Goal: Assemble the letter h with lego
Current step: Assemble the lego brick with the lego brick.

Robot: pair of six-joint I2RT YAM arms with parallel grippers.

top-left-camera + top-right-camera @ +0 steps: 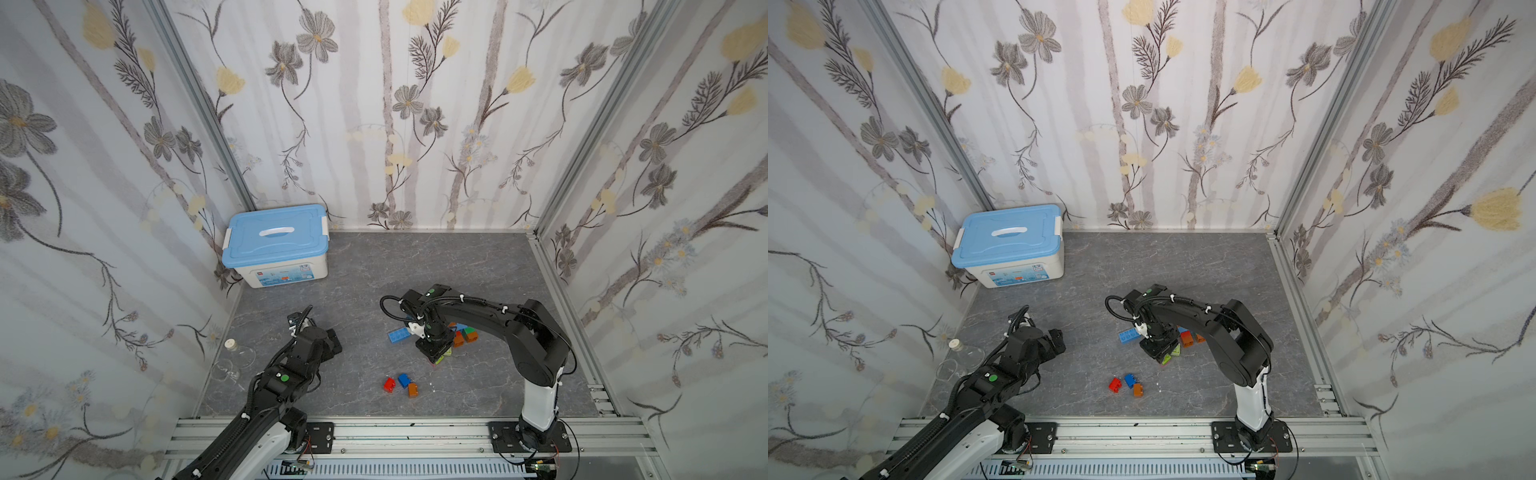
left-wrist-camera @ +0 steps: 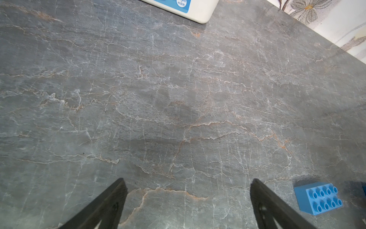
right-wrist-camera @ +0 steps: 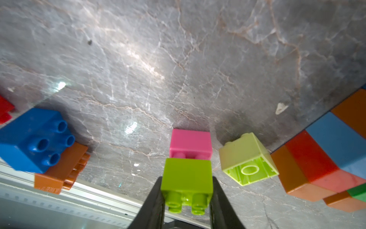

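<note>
You look barely started: right gripper (image 3: pixel 187 180) pinches a lime brick (image 3: pixel 187 175) against a pink brick (image 3: pixel 191 141), left gripper (image 2: pixel 188 184) spread empty, remaining lego (image 1: pixel 404 380) scattered.

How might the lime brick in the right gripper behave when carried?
The lime brick looks rigid plastic, so the right gripper likely won't deform it. Glossy sides might slip. Probably light: the overturned pale brick is hollow.

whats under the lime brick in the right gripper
A pink plastic brick, studs toward the lime plastic brick that the right gripper holds. The lime plastic brick covers part of it, so whether they join is hidden.
</note>
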